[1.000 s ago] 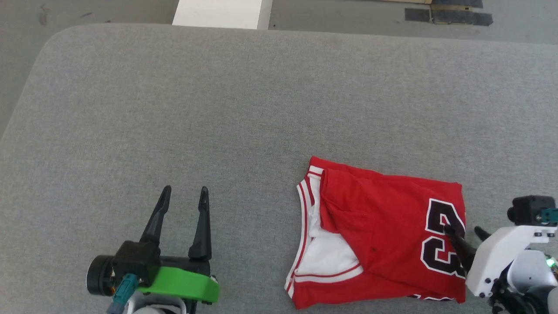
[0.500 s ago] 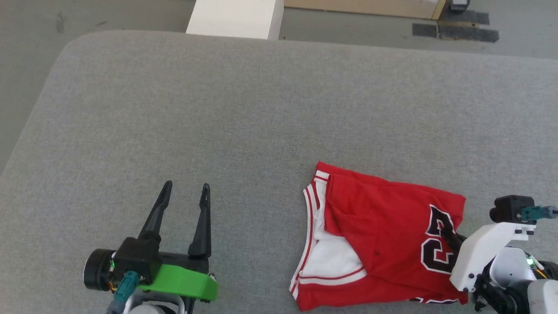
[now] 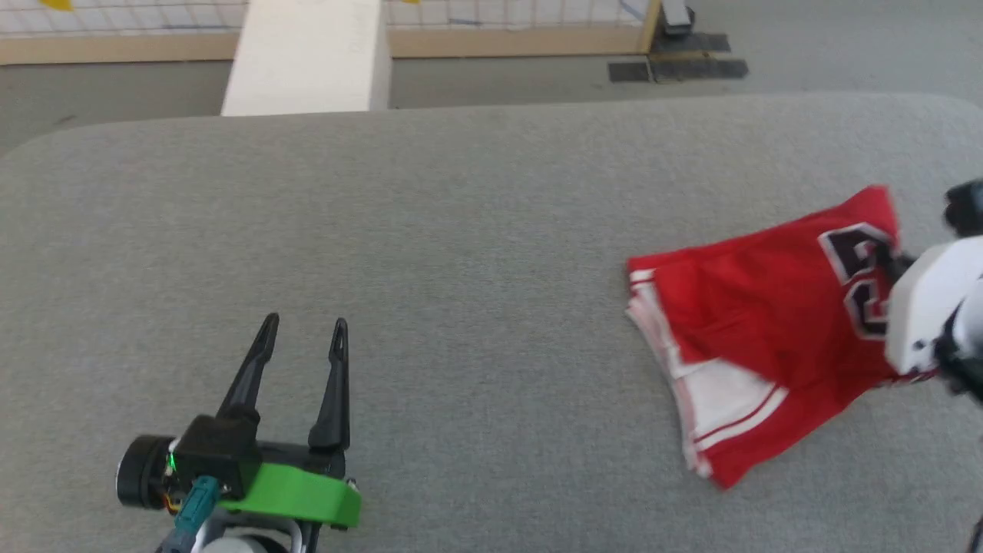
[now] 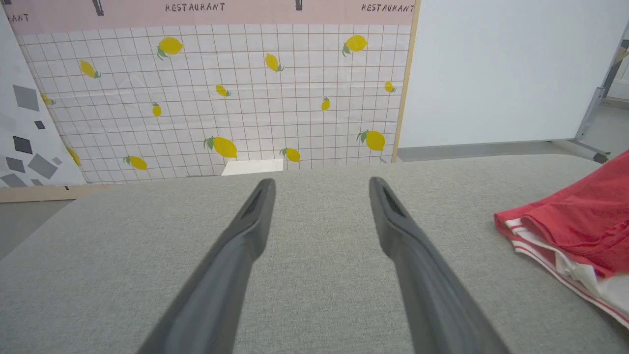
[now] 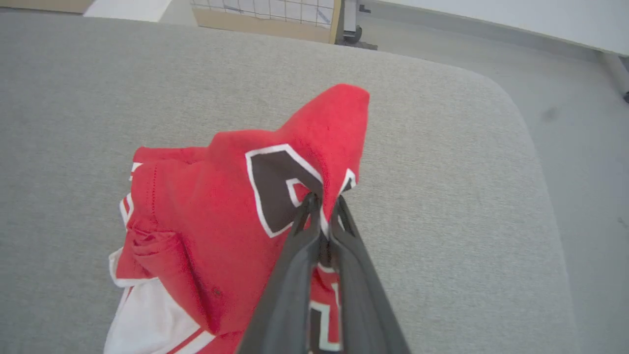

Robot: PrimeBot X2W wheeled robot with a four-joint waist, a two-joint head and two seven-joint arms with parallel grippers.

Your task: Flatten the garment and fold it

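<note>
Fingers of the right gripper [image 5: 322,201] are pinched tight on the red jersey-style shirt with white sleeves and striped trim [image 5: 206,206], biting the cloth right at the black-and-white number print. That corner stands up in a red peak above the fingertips, while the rest slopes down and trails onto the grey fabric-covered surface with rounded corners [image 3: 461,230]. From the head camera the shirt [image 3: 760,307] sits on the robot's right side of the surface, white sleeve panel nearest the robot. Over on the left, the left gripper [image 3: 303,330] hovers above bare grey fabric, fingers spread wide, nothing between them, well apart from the shirt [image 4: 580,221].
</note>
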